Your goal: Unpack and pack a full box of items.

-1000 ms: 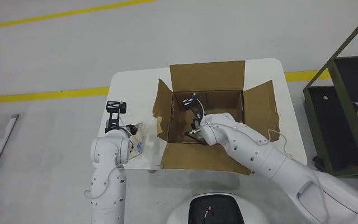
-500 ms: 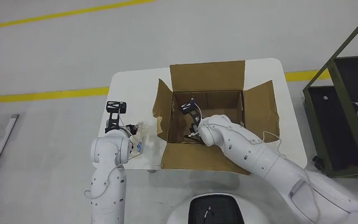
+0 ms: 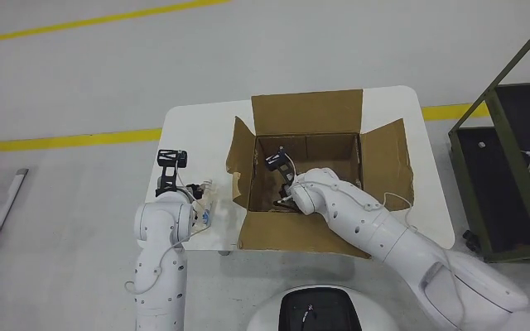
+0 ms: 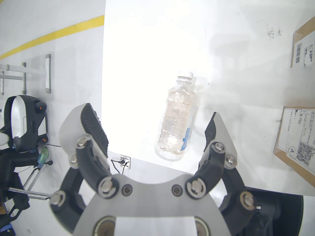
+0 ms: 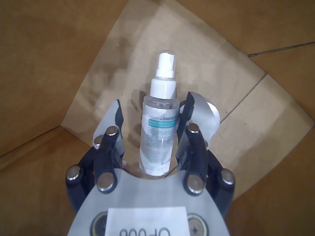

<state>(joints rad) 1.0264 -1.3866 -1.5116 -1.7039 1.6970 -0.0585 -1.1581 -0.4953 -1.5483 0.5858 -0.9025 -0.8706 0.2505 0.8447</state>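
Note:
An open cardboard box [image 3: 306,107] stands on the white table [image 3: 199,132]. Inside it, a clear spray bottle [image 5: 158,133] with a white nozzle lies on the box floor. My right gripper [image 5: 154,101] is down in the box [image 5: 61,37], open, with one finger on each side of the bottle; there is a gap on one side. In the top view that gripper [image 3: 285,195] sits at the box's near left corner. A clear water bottle [image 4: 178,121] lies on the table left of the box. My left gripper [image 4: 151,113] hangs open above it, apart from it.
The box's flaps are folded outward; the left one [image 4: 295,133] carries labels and lies close to the water bottle. A dark green rack [image 3: 497,165] stands right of the table. The table's near edge [image 4: 147,157] runs under the left arm.
The right arm has shifted a little to the left inside the box. The left arm and the water bottle have not moved.

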